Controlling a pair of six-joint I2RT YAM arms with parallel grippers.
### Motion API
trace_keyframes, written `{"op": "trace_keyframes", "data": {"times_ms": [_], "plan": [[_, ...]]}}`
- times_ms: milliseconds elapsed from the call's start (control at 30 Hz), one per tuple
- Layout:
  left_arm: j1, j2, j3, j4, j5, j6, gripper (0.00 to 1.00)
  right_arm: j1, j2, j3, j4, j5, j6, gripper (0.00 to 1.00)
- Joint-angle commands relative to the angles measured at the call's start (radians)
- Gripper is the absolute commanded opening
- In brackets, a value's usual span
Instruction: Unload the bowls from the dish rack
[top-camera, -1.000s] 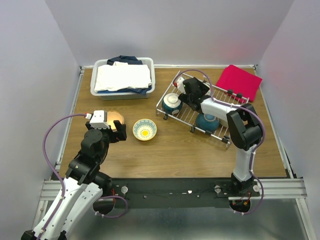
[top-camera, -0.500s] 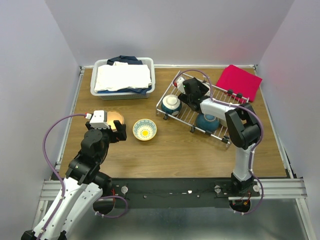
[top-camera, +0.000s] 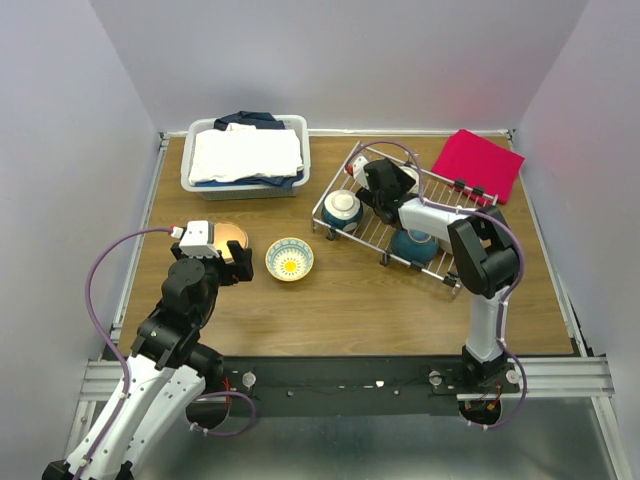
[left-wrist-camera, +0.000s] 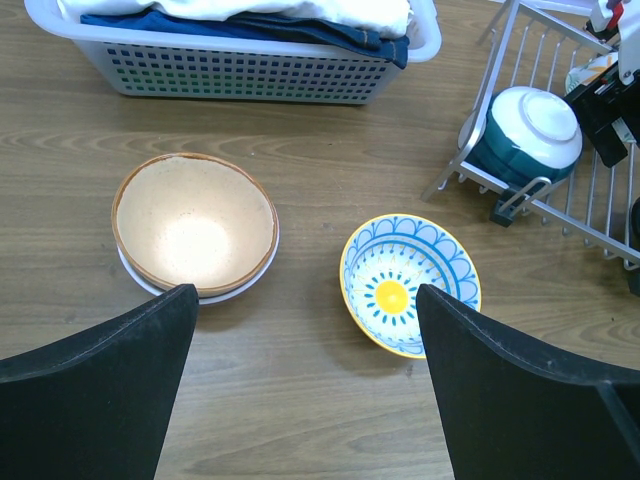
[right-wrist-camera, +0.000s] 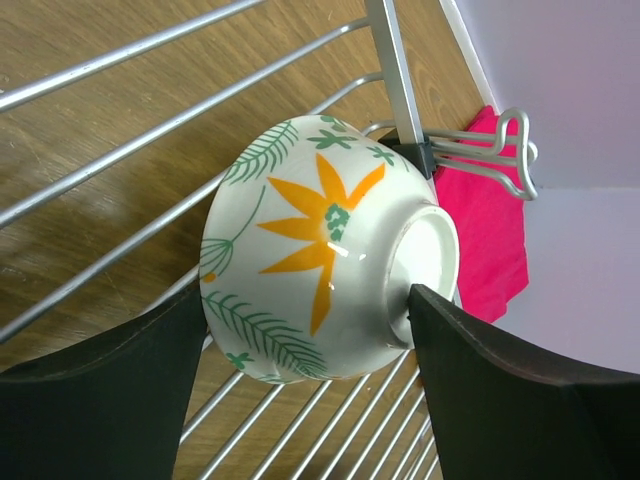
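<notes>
In the right wrist view a floral bowl (right-wrist-camera: 310, 250), white with orange and green leaves, lies on its side on the dish rack (right-wrist-camera: 100, 60). My right gripper (right-wrist-camera: 310, 340) is closing on it, one finger at its rim and one at its foot. In the top view the right gripper (top-camera: 375, 180) is over the rack (top-camera: 375, 232), which also holds two upturned teal bowls (top-camera: 343, 208) (top-camera: 413, 244). My left gripper (left-wrist-camera: 305, 380) is open and empty above the table, near an orange-lined bowl (left-wrist-camera: 195, 222) stacked on a white one and a yellow-patterned bowl (left-wrist-camera: 408, 283).
A white plastic bin (top-camera: 245, 160) of folded cloth stands at the back left. A red cloth (top-camera: 478, 163) lies behind the rack at the back right. Grey walls close in the table on three sides.
My right gripper has started to close over the rack. The left arm and the bowls on the table have not moved.
</notes>
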Motion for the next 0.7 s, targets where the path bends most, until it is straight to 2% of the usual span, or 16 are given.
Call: {"op": "trace_keyframes", "data": {"times_ms": [0,267,667], "plan": [[0.006,-0.007,-0.007,0.015,0.001,0.011,0.99,0.006,-0.014,-0.028,-0.034,0.018,-0.009,0.81],[0.006,-0.003,-0.007,0.018,0.001,0.011,0.99,0.008,-0.080,-0.030,-0.031,0.028,-0.013,0.58],[0.006,-0.003,-0.007,0.016,0.004,0.011,0.99,0.009,-0.181,-0.004,-0.103,-0.011,0.092,0.42]]}}
